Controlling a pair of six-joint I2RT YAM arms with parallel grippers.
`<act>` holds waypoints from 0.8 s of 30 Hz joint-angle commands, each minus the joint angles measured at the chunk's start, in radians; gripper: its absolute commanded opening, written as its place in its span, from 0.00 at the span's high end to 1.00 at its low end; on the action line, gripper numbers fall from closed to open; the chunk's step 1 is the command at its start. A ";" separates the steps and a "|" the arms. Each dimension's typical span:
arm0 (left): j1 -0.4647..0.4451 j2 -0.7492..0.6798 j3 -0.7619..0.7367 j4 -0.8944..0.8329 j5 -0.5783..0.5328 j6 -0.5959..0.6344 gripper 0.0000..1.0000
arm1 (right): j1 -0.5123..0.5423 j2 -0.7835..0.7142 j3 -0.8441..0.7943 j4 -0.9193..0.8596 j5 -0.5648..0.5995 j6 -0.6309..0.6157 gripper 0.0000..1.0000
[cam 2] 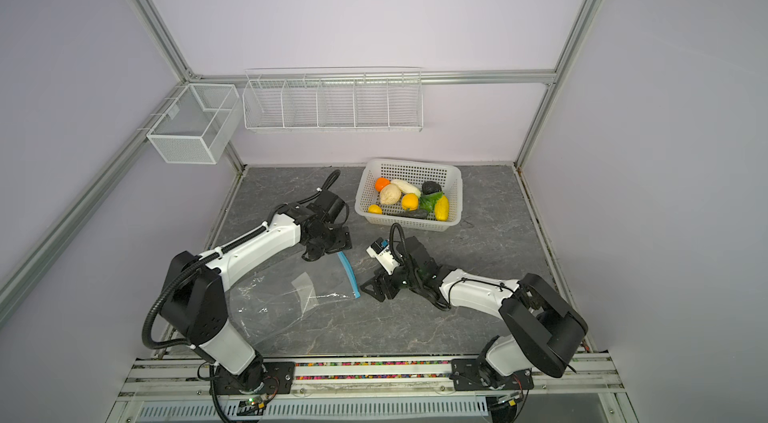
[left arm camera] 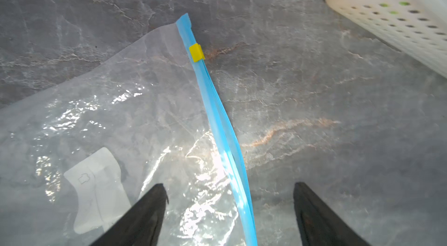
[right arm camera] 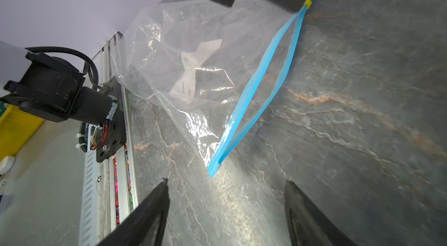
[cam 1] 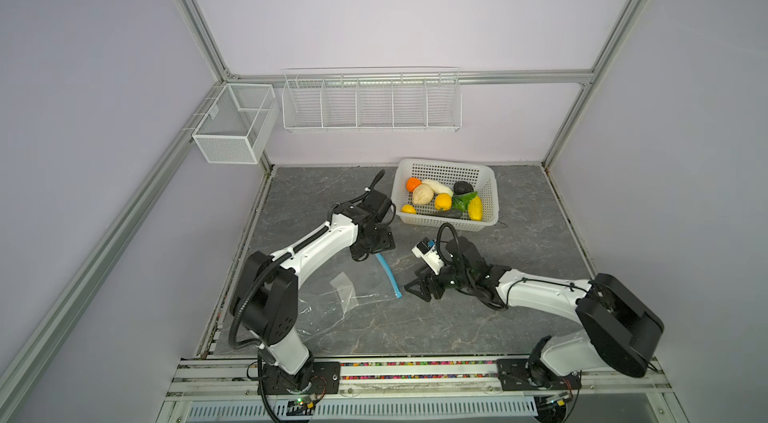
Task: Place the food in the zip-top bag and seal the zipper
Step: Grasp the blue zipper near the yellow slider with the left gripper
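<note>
- While both grippers stand with jaws apart and clamp nothing, the zip-top bag (cam 1: 332, 304) lies flat on the grey marble-patterned table (cam 1: 498, 317). It is clear, crinkled, glossy film with a white label patch.
- Zipper (left arm camera: 219, 116): a narrow light-blue strip along the bag's mouth. Its two bands are parted midway in the right wrist view. A small yellow slider (left arm camera: 196, 52) sits near one end.
- Left gripper (left arm camera: 229, 185): pointed down over the slider end, with black tapered fingers on either side of the strip. Contact with the film cannot be confirmed.
- Right gripper (right arm camera: 226, 180): held low, forearm nearly level. Its fingers aim at the strip's opposite end, which lies just ahead of them and apart.
- Food (cam 1: 442, 202): smooth round orange and yellow pieces, cream ovals, dark green items and a yellow corn-like piece. All sit in the white perforated basket (cam 1: 446, 169) beyond both grippers.
- Obscured: the left arm covers part of the bag in both top views. The label print is unreadable. The basket is cut off at the edge of the left wrist view.
</note>
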State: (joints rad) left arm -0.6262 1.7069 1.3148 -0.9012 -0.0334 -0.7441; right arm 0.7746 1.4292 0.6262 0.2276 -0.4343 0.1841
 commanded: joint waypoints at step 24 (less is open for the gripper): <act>-0.024 0.225 0.141 -0.132 -0.138 -0.021 0.36 | -0.032 0.038 0.012 -0.002 0.045 -0.045 0.25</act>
State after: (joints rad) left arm -0.6445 1.9106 1.4223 -0.9783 -0.1352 -0.7773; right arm 0.7475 1.4456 0.6334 0.1928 -0.4034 0.1528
